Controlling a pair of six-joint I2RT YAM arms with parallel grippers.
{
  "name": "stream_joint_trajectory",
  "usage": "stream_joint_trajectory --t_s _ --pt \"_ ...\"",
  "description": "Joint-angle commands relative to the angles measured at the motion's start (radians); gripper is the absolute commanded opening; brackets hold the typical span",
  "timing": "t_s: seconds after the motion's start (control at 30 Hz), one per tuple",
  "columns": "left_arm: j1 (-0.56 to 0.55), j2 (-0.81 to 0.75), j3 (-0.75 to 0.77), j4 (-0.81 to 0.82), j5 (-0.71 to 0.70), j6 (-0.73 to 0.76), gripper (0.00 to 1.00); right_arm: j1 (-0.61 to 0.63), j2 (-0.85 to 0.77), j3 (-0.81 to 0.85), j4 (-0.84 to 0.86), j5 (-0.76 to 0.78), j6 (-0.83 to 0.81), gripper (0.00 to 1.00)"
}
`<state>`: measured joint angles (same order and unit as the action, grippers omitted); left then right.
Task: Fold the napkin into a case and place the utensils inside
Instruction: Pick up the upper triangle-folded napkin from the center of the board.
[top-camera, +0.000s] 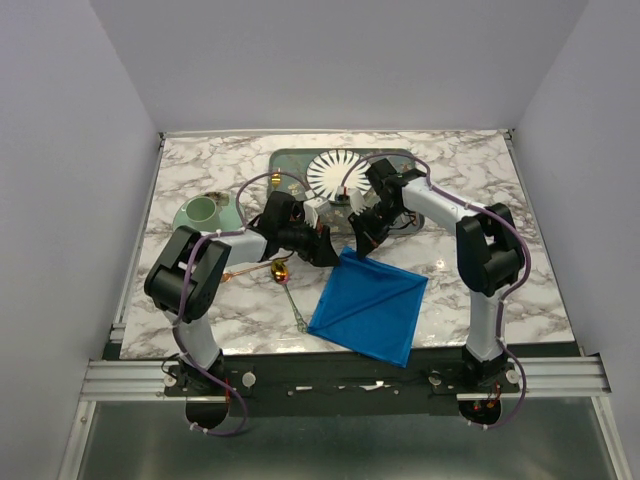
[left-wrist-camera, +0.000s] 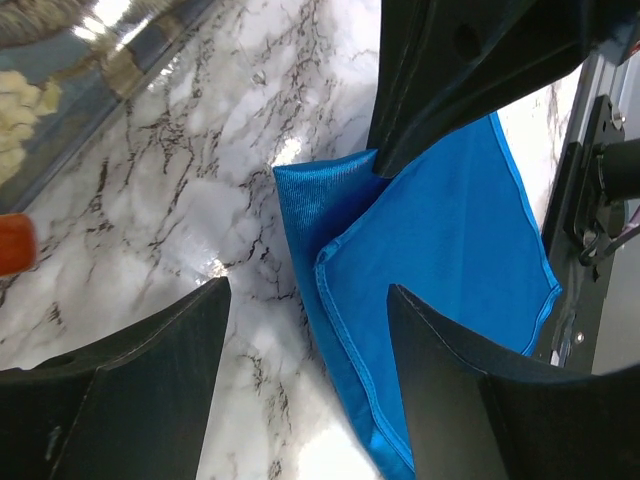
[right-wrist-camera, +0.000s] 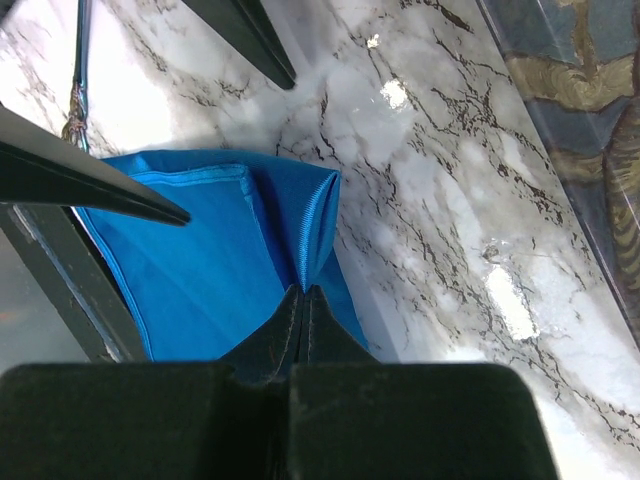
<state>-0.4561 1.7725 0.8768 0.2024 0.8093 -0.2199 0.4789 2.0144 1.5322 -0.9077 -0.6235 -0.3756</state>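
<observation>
Right claw (right-wrist-camera: 303, 295) is clenched on the far corner of the napkin (top-camera: 370, 305), which lies on the bench (top-camera: 480, 160). Left claw (left-wrist-camera: 310, 290) is released and crowds the same corner. Spoon (top-camera: 283, 272) and fork (top-camera: 250, 270) lie left of the napkin, tray (top-camera: 290, 160) beyond.

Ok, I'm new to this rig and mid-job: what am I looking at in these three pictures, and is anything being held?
The wide picture looks down from above and behind two robot arms bolted at the near table edge. The other two come from a camera on each wrist, so the black shapes at the bottom are that arm's own fingers. On the marble lie a blue napkin, with a spoon and a copper fork to its left. Farther back are a striped plate on a tray and a green cup. The right gripper is shut, pinching a fold at the napkin's far corner. The left gripper is open beside it, holding nothing.
</observation>
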Motion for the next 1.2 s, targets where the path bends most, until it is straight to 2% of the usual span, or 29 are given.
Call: stream_joint_trajectory --t_s 0.0,0.13,0.33,0.43,0.53,0.57,0.6,0.63,0.67,0.77,0.8,0.83,0.93,1.07,1.13,1.17 --pt "-0.015 0.042 0.04 0.048 0.033 0.037 0.73 0.009 -0.049 -0.017 0.021 -0.039 -0.014 0.01" --pt "-0.03 0.07 0.06 0.058 0.031 0.04 0.7 0.009 -0.054 -0.02 0.018 -0.048 -0.016 0.01" --pt "-0.052 0.097 0.09 0.084 0.06 0.03 0.61 0.009 -0.052 -0.018 0.012 -0.053 -0.014 0.01" --pt "-0.055 0.105 0.093 0.092 0.083 0.025 0.52 0.01 -0.054 -0.021 0.009 -0.048 -0.014 0.01" --pt "-0.055 0.105 0.09 0.095 0.106 0.022 0.38 0.009 -0.055 -0.021 0.01 -0.047 -0.013 0.01" --pt "-0.055 0.102 0.087 0.097 0.105 0.022 0.3 0.009 -0.054 -0.021 0.01 -0.039 -0.011 0.01" --pt "-0.055 0.099 0.08 0.098 0.105 0.024 0.25 0.009 -0.054 -0.02 0.007 -0.035 -0.005 0.01" --pt "-0.055 0.091 0.076 0.101 0.11 0.024 0.21 0.009 -0.054 -0.02 0.006 -0.03 -0.002 0.03" --pt "-0.053 0.087 0.071 0.11 0.11 0.025 0.13 0.007 -0.054 -0.015 0.004 -0.024 0.001 0.06" --pt "-0.056 0.067 0.054 0.13 0.105 0.033 0.0 -0.011 -0.06 -0.009 -0.022 -0.024 0.012 0.22" --pt "-0.056 0.059 0.05 0.134 0.102 0.037 0.0 -0.037 -0.062 -0.009 -0.037 -0.024 0.012 0.28" --pt "-0.058 0.047 0.047 0.134 0.1 0.051 0.0 -0.052 -0.065 -0.012 -0.046 -0.028 0.01 0.48" --pt "-0.061 0.027 0.041 0.135 0.1 0.077 0.0 -0.117 -0.085 -0.038 -0.077 -0.032 -0.035 0.75" --pt "-0.084 -0.008 0.034 0.111 0.093 0.157 0.0 -0.143 -0.12 -0.095 -0.096 0.019 -0.14 0.86" --pt "-0.095 -0.031 0.028 0.106 0.087 0.178 0.0 -0.143 -0.143 -0.138 -0.088 0.028 -0.189 1.0" --pt "-0.101 -0.039 0.027 0.101 0.082 0.191 0.0 -0.143 -0.146 -0.15 -0.083 0.036 -0.201 1.0"
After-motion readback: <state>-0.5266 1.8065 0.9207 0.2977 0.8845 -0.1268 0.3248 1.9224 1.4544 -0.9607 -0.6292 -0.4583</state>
